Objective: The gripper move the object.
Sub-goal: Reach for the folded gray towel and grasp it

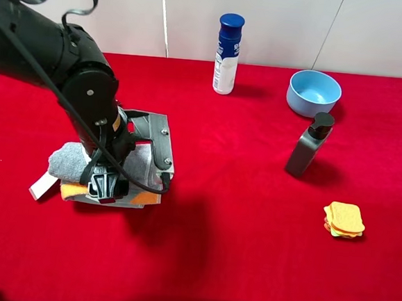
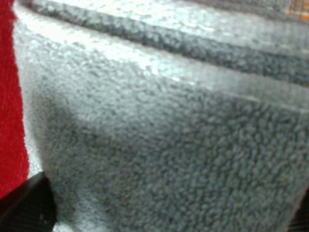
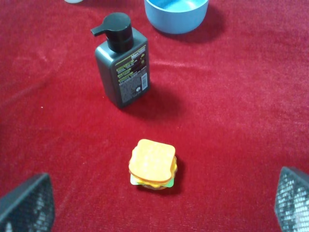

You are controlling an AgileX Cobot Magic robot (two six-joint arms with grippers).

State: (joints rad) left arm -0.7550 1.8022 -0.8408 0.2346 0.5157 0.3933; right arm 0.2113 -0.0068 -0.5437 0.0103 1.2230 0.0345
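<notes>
The folded grey towel [image 1: 64, 161] with an orange band and a white tag [image 1: 41, 187] lies on the red cloth at the left. My left gripper [image 1: 126, 172] is down on top of it, its black arm covering most of the towel. In the left wrist view the grey terry of the towel [image 2: 169, 145] fills the frame, and the gripper [image 2: 159, 217] has its dark fingertips [image 2: 24, 208] far apart at the frame's corners, so it is open with the towel between them. My right gripper [image 3: 159, 203] is open and empty above the red cloth.
A small orange-yellow toy sandwich [image 1: 343, 219] [image 3: 152, 164] lies at the right. A dark pump bottle [image 1: 308, 146] [image 3: 123, 65] stands behind it, then a blue bowl [image 1: 313, 93] [image 3: 176, 14]. A white bottle with a blue cap [image 1: 227, 53] stands at the back.
</notes>
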